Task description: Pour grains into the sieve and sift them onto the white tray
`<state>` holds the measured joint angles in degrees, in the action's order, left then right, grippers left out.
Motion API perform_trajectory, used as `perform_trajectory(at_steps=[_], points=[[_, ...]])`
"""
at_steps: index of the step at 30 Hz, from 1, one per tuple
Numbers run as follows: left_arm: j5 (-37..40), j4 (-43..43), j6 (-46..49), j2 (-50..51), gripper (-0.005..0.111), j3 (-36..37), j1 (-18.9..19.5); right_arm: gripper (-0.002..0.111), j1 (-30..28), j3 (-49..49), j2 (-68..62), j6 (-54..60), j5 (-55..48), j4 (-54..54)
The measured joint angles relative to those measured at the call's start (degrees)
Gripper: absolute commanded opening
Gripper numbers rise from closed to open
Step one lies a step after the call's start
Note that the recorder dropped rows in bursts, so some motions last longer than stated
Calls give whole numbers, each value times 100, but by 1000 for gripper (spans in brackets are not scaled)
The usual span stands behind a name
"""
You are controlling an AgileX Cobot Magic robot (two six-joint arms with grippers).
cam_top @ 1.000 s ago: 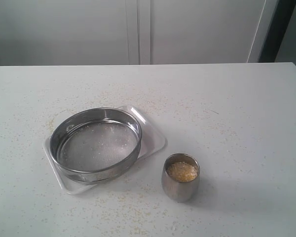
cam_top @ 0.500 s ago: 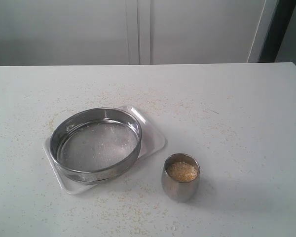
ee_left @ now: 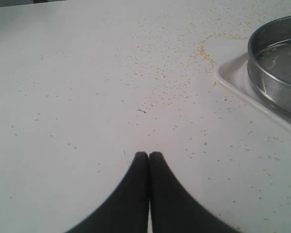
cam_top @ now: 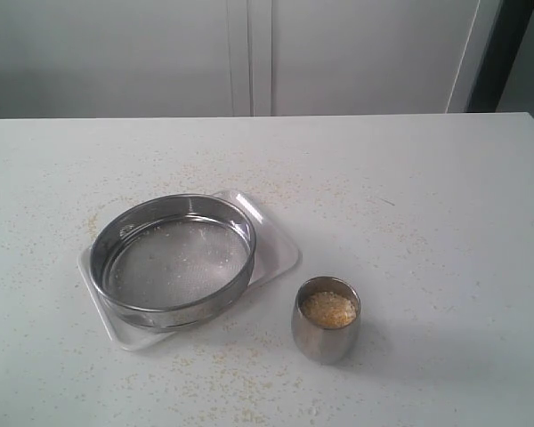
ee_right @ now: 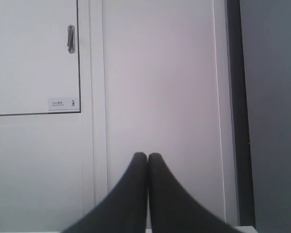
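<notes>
sieve (cam_top: 173, 262) sits on white tray (cam_top: 274, 249); cup (cam_top: 325, 334) of grains (cam_top: 328, 308) beside sieve. both jaws pressed together (empty): spread, grip cup, pour slowly over sieve centre.

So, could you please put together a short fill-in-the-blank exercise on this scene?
1. The round steel ____ rests on the white tray.
2. The grains are inside the small steel ____, not yet poured.
3. The left gripper and the right gripper are both ____.

Missing words: sieve; cup; shut.
</notes>
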<state>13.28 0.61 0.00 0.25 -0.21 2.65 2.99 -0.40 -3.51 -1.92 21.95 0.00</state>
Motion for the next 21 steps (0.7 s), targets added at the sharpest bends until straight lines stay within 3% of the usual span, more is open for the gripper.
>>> perform_trajectory(at_steps=[21], points=[[0, 0, 0, 0, 0, 0, 0, 0, 0, 0, -755, 0, 33, 0]])
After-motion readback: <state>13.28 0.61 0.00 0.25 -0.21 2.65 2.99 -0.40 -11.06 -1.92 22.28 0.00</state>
